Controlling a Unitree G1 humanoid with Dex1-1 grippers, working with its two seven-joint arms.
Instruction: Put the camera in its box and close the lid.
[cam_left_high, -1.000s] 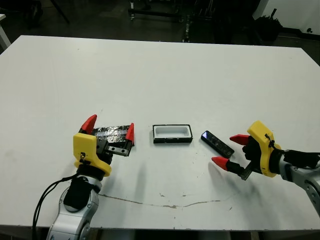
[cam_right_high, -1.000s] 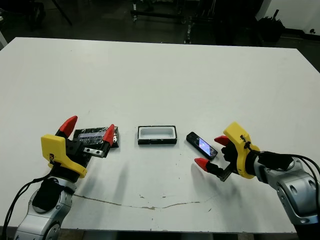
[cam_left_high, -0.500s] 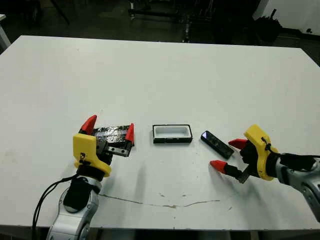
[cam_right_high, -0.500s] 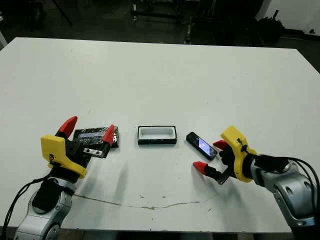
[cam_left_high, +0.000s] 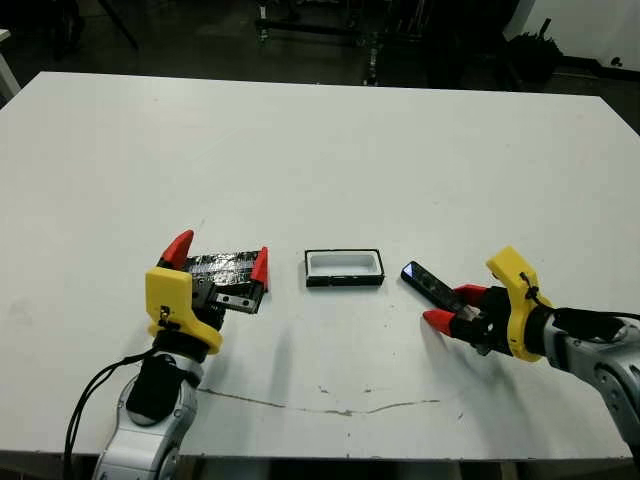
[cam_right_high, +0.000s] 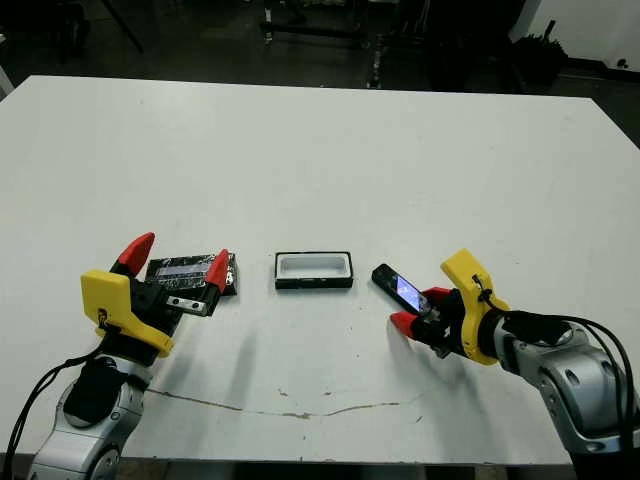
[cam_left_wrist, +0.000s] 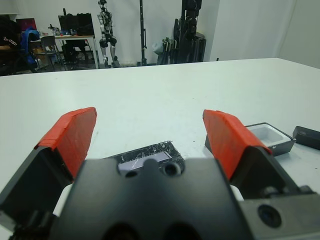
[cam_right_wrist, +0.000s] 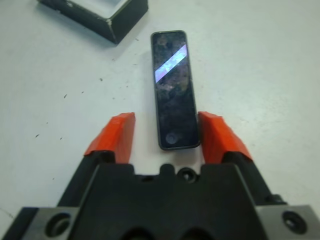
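Where right hand (cam_right_wrist: 167, 131) closes, camera (cam_right_wrist: 173, 89) between fingers

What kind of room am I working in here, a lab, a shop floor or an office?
Most likely a robotics lab. The left wrist view shows a humanoid robot standing at the far wall, tall black equipment stands beside it, and a desk with chairs, beyond the bare white table.
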